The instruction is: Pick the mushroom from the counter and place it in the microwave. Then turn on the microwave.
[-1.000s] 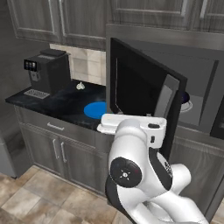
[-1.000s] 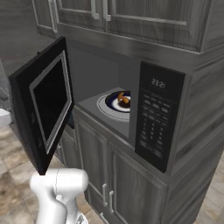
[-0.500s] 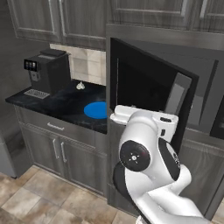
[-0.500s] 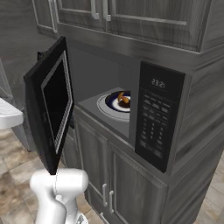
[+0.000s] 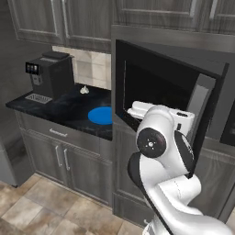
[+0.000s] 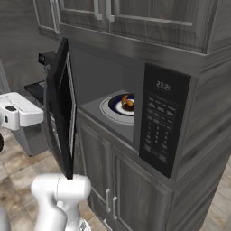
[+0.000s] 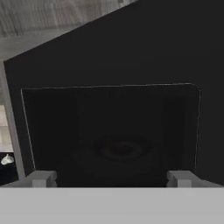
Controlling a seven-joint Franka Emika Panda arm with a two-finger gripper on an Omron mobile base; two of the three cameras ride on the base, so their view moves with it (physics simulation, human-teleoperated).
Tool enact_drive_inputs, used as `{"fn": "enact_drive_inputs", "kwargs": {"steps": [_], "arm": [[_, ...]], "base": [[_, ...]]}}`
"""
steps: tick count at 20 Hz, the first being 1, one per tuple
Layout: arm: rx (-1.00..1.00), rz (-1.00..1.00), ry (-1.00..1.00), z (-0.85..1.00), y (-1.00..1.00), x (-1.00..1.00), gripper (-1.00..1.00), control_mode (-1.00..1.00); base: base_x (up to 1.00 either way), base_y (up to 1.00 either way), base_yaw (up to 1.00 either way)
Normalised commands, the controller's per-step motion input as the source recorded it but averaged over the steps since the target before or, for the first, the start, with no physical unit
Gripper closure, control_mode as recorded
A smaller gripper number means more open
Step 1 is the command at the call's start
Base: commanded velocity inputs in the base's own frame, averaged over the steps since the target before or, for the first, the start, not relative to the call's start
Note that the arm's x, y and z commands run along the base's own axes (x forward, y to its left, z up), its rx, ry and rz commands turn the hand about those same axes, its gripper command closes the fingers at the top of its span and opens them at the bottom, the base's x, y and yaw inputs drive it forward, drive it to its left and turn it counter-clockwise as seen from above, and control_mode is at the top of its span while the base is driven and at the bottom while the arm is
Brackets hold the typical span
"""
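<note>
The mushroom (image 6: 127, 103) is a small orange-brown lump on a blue-and-white plate (image 6: 113, 108) inside the microwave (image 6: 113, 90). The microwave's dark glass door (image 6: 63, 103) stands about half shut, nearly edge-on in the right base view. My gripper (image 7: 111, 180) is open and faces the outer side of the door's glass (image 7: 109, 131) at close range, with nothing between its fingers. The button panel (image 6: 160, 122) is on the microwave's right. The black counter (image 5: 69, 108) stretches to the left of the microwave.
A black coffee machine (image 5: 50, 75) stands at the counter's far left. A small whitish lump (image 5: 84, 90) lies by the back wall and a blue plate (image 5: 101, 115) near the microwave. Grey cabinets (image 5: 59, 156) sit below, and my arm (image 5: 160, 151) is in front of the door.
The microwave door has swung from wide open towards shut. My hand has moved right with it, against its outer side. The mushroom has stayed on its plate inside.
</note>
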Motion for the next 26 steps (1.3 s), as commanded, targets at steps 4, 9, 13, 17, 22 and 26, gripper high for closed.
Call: {"fn": "enact_drive_inputs", "kwargs": {"steps": [4, 9, 13, 17, 22, 26], "arm": [[-0.04, 0.00, -0.01, -0.11, -0.35, 0.59, -1.00, -1.00], [-0.06, 0.00, -0.02, -0.14, -0.24, 0.57, -1.00, -1.00], [-0.06, 0.00, -0.05, -0.12, -0.23, 0.49, -1.00, -1.00], [-0.05, 0.00, -0.06, -0.08, -0.32, 0.42, -1.00, -1.00], [-0.04, 0.00, -0.05, -0.09, -0.41, 0.42, -1.00, -1.00], [-0.03, 0.00, -0.05, -0.07, -0.50, 0.30, -1.00, -1.00]], "base": [[0.00, 0.00, 0.00], [0.00, 0.00, 0.00], [0.00, 0.00, 0.00], [0.00, 0.00, 0.00], [0.00, 0.00, 0.00], [0.00, 0.00, 0.00]]}}
